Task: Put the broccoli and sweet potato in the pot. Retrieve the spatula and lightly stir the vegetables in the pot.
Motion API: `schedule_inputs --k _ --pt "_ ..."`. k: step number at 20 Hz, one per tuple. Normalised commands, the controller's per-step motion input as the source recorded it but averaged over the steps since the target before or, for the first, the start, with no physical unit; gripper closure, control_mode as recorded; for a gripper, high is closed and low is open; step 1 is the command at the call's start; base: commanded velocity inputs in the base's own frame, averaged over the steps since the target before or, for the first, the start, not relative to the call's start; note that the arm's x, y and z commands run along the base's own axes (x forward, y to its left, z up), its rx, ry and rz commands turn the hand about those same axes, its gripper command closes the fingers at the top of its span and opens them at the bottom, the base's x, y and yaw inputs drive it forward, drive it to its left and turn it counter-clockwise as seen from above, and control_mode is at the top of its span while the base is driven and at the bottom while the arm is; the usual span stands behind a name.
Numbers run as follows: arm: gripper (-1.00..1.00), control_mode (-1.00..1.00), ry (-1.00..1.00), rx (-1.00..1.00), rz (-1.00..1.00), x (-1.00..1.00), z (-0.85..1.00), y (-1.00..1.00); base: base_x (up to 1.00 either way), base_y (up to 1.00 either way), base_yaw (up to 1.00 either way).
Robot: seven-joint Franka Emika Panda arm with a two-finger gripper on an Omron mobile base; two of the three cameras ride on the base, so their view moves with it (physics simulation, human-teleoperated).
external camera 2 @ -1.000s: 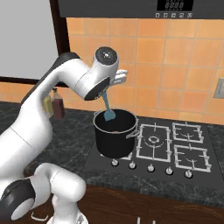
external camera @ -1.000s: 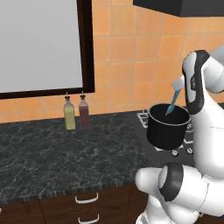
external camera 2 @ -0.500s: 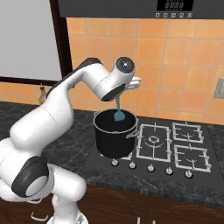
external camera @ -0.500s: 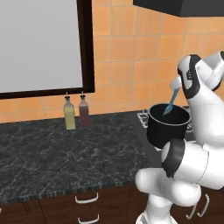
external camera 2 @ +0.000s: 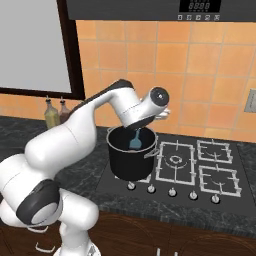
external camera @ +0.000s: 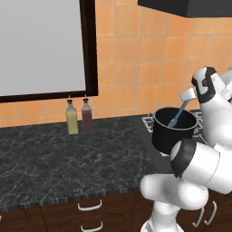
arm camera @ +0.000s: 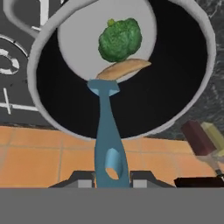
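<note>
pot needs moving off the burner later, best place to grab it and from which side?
Take the pot by a side loop handle, pinching it from above. The body is too wide for the jaws. The spatula, held in the shut gripper, would have to be set down first.

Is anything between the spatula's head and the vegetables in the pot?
Nothing visible. The hand holds the spatula down inside the pot, its head right beside the sweet potato; the broccoli lies just beyond.
</note>
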Motion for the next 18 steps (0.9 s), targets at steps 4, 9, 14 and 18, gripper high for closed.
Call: schedule_inputs --k 4,9,14,18 --pt "1.0 -1.0 0.06 0.2 -0.23 0.0 -0.26 0.15 0.0 0.0 0.0" --pt "1.0 -1.0 0.1 0.13 -0.24 0.01 -0.23 0.23 0.0 0.0 0.0" --pt "1.0 -1.0 0.16 0.07 -0.24 0.29 -0.14 0.35 0.0 0.0 0.0" --pt "1.0 -1.0 0.14 0.06 -0.21 0.37 -0.04 0.39 0.0 0.0 0.0"
